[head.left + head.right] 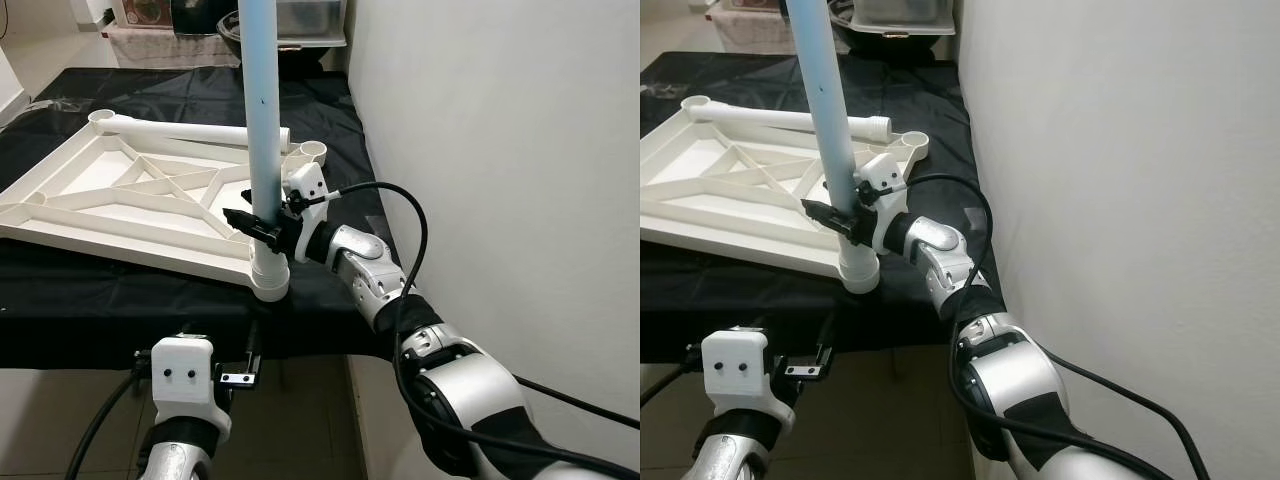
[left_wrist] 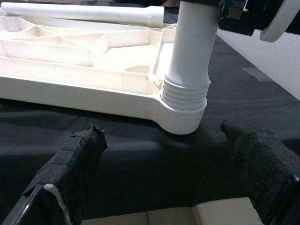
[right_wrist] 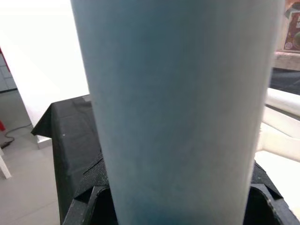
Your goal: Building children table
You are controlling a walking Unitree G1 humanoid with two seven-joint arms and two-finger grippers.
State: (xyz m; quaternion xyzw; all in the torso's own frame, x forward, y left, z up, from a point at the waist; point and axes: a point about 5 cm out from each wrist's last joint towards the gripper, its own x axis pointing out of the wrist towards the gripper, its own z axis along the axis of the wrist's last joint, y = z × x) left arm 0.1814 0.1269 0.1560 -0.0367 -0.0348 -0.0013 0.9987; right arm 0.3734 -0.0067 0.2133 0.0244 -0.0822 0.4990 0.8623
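Note:
A white children's tabletop (image 1: 110, 215) lies upside down on a black-covered table, its ribbed underside up. A pale blue leg (image 1: 262, 110) stands upright in the near right corner socket (image 1: 270, 280). My right gripper (image 1: 262, 226) is shut on this leg just above the socket; up close the leg (image 3: 178, 108) sits between its black fingers. A loose white leg (image 1: 195, 132) lies across the far side of the tabletop. My left gripper (image 2: 159, 173) is open, low in front of the table edge, facing the threaded socket (image 2: 183, 105) without touching it.
A white wall (image 1: 500, 130) runs close along the right side of the table. Black cloth (image 1: 120, 300) covers the table down to its front edge. Tiled floor (image 1: 300, 420) lies below. Boxes and a dark bowl (image 1: 232, 28) sit beyond the far end.

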